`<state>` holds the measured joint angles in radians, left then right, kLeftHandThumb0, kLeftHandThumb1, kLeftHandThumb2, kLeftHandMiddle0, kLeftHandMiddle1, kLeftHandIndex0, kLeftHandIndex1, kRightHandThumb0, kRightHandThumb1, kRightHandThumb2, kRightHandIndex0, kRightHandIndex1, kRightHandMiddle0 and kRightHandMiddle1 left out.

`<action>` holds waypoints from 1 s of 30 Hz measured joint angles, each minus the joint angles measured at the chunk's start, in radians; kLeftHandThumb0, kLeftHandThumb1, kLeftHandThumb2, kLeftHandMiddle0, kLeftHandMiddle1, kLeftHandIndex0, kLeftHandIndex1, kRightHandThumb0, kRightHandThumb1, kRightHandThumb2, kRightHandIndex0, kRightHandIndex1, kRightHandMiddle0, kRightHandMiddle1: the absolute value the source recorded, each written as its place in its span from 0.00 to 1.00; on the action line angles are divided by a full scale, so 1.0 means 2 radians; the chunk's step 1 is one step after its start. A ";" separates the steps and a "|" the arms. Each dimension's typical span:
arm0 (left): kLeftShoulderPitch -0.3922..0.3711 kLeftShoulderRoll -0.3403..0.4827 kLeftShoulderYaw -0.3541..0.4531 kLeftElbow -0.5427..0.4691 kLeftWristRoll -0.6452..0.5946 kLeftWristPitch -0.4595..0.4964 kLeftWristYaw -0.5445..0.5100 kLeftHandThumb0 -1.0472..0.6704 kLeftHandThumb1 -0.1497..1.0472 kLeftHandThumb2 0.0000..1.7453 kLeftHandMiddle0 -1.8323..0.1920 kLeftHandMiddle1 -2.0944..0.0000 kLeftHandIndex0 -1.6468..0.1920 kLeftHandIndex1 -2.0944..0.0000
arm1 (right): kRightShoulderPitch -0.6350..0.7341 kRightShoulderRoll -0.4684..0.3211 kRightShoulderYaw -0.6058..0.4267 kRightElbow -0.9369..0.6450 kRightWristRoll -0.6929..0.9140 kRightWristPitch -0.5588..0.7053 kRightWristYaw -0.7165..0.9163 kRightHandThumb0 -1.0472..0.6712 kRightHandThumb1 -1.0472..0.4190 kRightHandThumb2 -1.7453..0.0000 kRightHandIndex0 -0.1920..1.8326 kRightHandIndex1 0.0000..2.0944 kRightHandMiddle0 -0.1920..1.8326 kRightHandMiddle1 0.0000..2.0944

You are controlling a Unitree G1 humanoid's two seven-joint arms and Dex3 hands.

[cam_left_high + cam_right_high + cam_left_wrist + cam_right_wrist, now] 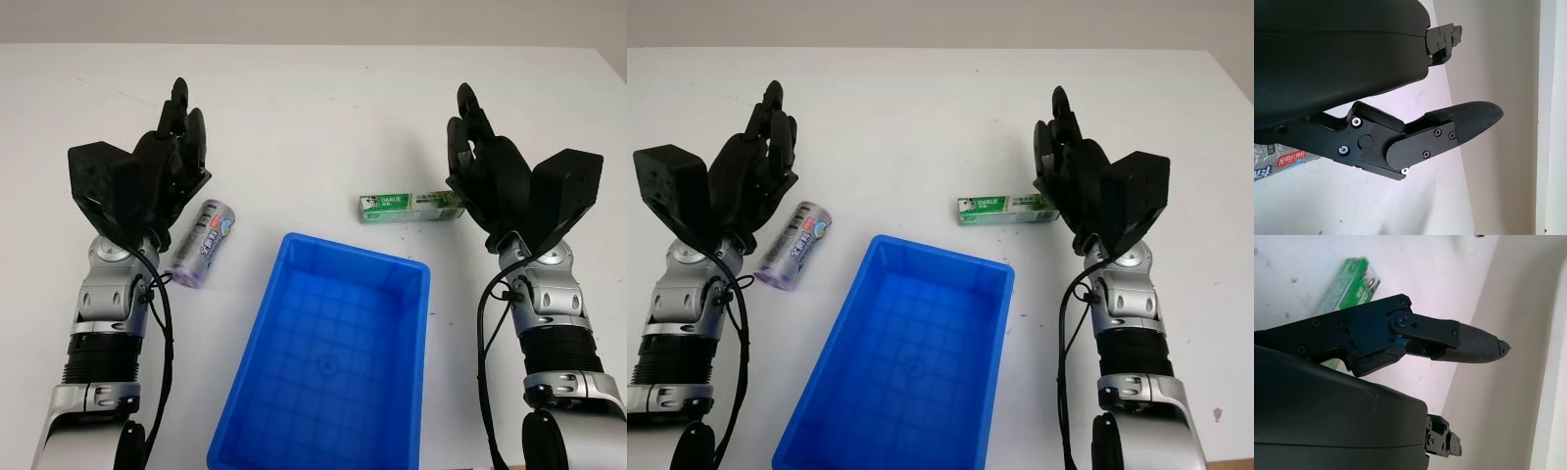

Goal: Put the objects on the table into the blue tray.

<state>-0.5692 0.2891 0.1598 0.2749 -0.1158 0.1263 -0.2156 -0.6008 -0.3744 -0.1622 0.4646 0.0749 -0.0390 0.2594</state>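
A blue tray (251, 382) sits in the middle front of the white table, nothing inside it. A pale purple cylindrical packet (203, 241) lies left of the tray, just beside my left hand (181, 127), which is raised above the table and open. A green rectangular box (407, 206) lies behind the tray's right corner, its right end tucked behind my right hand (470, 132), which is also lifted and open. The box's end (1349, 286) appears past the right hand's finger in the right wrist view, and a corner of the packet (1273, 159) sits under the left hand's shell.
The white table (313, 108) stretches wide behind both hands up to a pale wall. Both forearms rise from the front edge on either side of the tray.
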 measured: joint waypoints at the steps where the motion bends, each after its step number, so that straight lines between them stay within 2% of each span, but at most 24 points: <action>1: 0.000 0.000 0.000 0.001 0.000 -0.002 0.000 0.18 1.00 0.46 1.00 1.00 1.00 1.00 | -0.004 -0.010 0.006 0.000 -0.020 0.000 -0.011 0.14 0.00 0.88 0.08 0.04 0.10 0.04; 2: 0.000 0.000 0.000 0.003 0.000 -0.005 -0.001 0.18 1.00 0.46 1.00 1.00 1.00 1.00 | -0.011 -0.018 0.009 0.000 -0.035 0.000 -0.020 0.15 0.02 0.93 0.11 0.05 0.13 0.05; 4: 0.000 0.000 0.000 0.004 0.000 -0.006 -0.001 0.18 1.00 0.46 1.00 1.00 1.00 1.00 | -0.036 -0.031 0.012 -0.005 -0.051 0.007 -0.029 0.17 0.06 0.96 0.15 0.06 0.16 0.06; 8: 0.000 -0.001 0.000 0.004 0.000 -0.006 0.001 0.18 1.00 0.46 1.00 1.00 1.00 1.00 | -0.075 -0.056 0.026 -0.019 -0.080 0.014 -0.023 0.20 0.09 0.98 0.18 0.07 0.17 0.07; 13: 0.001 -0.001 0.000 0.004 0.000 -0.002 0.002 0.18 1.00 0.46 1.00 1.00 1.00 1.00 | -0.113 -0.109 0.083 -0.019 -0.154 0.020 0.030 0.21 0.12 0.98 0.22 0.08 0.19 0.08; 17: 0.001 -0.001 0.000 0.003 0.000 -0.001 0.002 0.18 1.00 0.46 1.00 1.00 1.00 1.00 | -0.138 -0.135 0.114 -0.016 -0.191 0.017 0.063 0.22 0.13 0.98 0.22 0.08 0.19 0.08; 22: 0.001 -0.001 -0.001 0.003 0.000 0.002 0.002 0.18 1.00 0.46 1.00 1.00 1.00 1.00 | -0.147 -0.144 0.157 -0.004 -0.231 -0.013 0.097 0.28 0.15 0.97 0.22 0.08 0.20 0.08; 30: 0.001 -0.001 -0.001 0.002 0.000 0.004 0.002 0.18 1.00 0.46 1.00 1.00 1.00 1.00 | -0.147 -0.148 0.193 0.009 -0.273 -0.028 0.117 0.28 0.16 0.97 0.26 0.09 0.22 0.08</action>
<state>-0.5676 0.2873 0.1579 0.2787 -0.1161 0.1348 -0.2118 -0.8942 -0.6712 0.2241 0.4825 -0.4717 -0.0942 0.4941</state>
